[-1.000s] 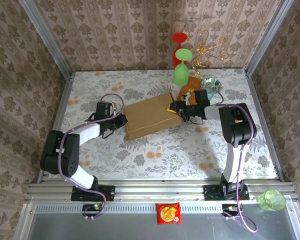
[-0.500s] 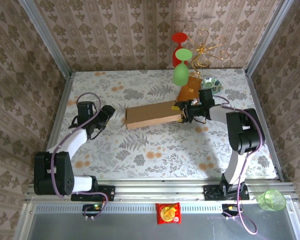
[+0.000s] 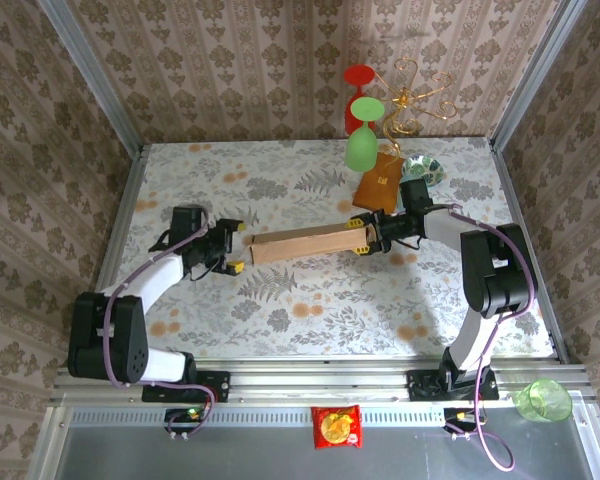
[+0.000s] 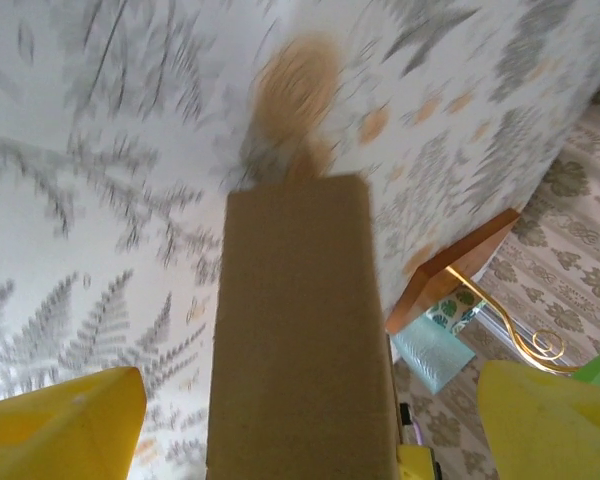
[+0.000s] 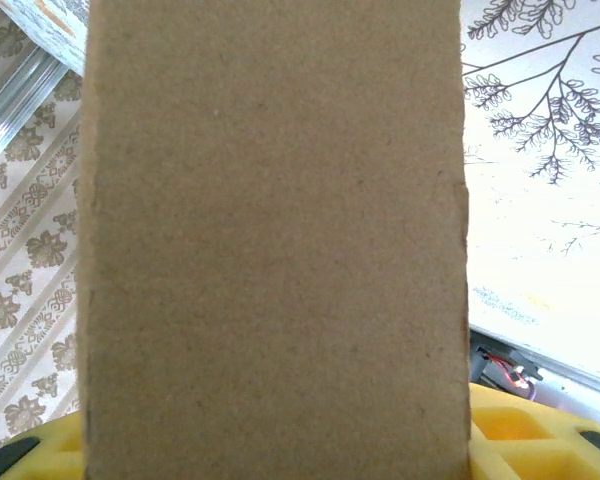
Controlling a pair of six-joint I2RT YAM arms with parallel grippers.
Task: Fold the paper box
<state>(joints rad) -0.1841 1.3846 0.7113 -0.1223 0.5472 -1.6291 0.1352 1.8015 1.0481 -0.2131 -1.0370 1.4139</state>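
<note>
Two changes are recorded overhead: at centre-left the left gripper (image 3: pixel 230 248), previously closed, is spread wide just beside the paper box (image 3: pixel 302 243), now seen as a narrow strip at mid-frame instead of a broad panel, its right end clamped by the right gripper (image 3: pixel 368 238); folding is judged advanced.

Paper box (image 3: pixel 302 243) on table (image 3: pixel 310 320), between left end effector (image 3: pixel 236 249) and right end effector (image 3: pixel 366 237).

Beige damask-patterned wallpaper walls (image 3: pixel 230 70) enclose the counter (image 3: pixel 380 300) on three sides, with aluminium posts (image 3: pixel 90 75) in the back corners. The counter wears a white cloth printed with grey ferns and orange blossoms, evenly lit.
</note>
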